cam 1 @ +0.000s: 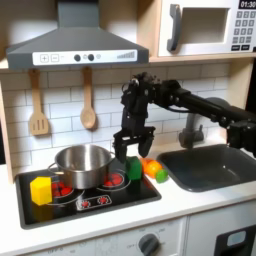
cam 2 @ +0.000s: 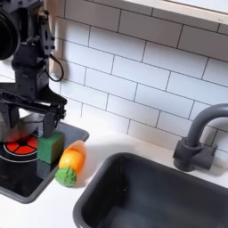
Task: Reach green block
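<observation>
The green block (cam 1: 134, 169) (cam 2: 50, 147) is a small bright green cube on the right part of the black stovetop (cam 1: 110, 200) (cam 2: 18, 183). My black gripper (cam 1: 132, 147) (cam 2: 34, 120) hangs open just above it, fingers spread and pointing down. In the second exterior view the block sits below the right finger (cam 2: 58, 116), and nothing is held between the fingers. The block stands apart from both fingers.
An orange carrot-like toy with a green tip (cam 1: 155, 170) (cam 2: 71, 163) lies right beside the block. A steel pot (cam 1: 82, 165) and a yellow cube (cam 1: 40, 190) sit to the first exterior view's left. A sink (cam 1: 205, 168) (cam 2: 151, 191) and faucet (cam 2: 196, 142) are on the right.
</observation>
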You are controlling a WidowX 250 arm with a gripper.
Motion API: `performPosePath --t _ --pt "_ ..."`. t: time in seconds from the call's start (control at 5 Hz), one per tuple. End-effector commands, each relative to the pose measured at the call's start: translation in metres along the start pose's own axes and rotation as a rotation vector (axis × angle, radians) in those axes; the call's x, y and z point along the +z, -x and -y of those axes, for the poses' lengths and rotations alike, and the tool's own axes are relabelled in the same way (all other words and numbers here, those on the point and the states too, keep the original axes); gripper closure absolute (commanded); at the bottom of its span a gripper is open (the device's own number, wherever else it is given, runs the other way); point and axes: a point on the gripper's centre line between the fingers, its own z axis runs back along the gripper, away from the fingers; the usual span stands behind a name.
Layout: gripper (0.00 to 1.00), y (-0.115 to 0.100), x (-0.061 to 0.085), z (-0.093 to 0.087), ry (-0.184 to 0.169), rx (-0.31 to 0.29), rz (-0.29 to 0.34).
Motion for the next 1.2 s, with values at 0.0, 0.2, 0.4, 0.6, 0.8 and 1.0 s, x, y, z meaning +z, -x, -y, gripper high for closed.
performPosePath --t 0.0,0.2,0.4,0.6,0.8,1.0 --pt "0.00 -0.003 -0.009 0.006 0.008 -0.050 -0.010" --pt "0.00 -0.002 -0.010 0.014 0.015 -0.077 -0.012" --pt "0.00 -0.003 -0.010 0.014 0.012 -0.072 -0.010" --pt "0.00 -0.005 -0.013 0.016 0.015 -0.080 -0.012" --pt "0.00 -0.006 -0.022 0.014 0.009 -0.070 -0.033" --pt "0.00 -0.006 -0.027 0.014 0.016 -0.070 -0.041"
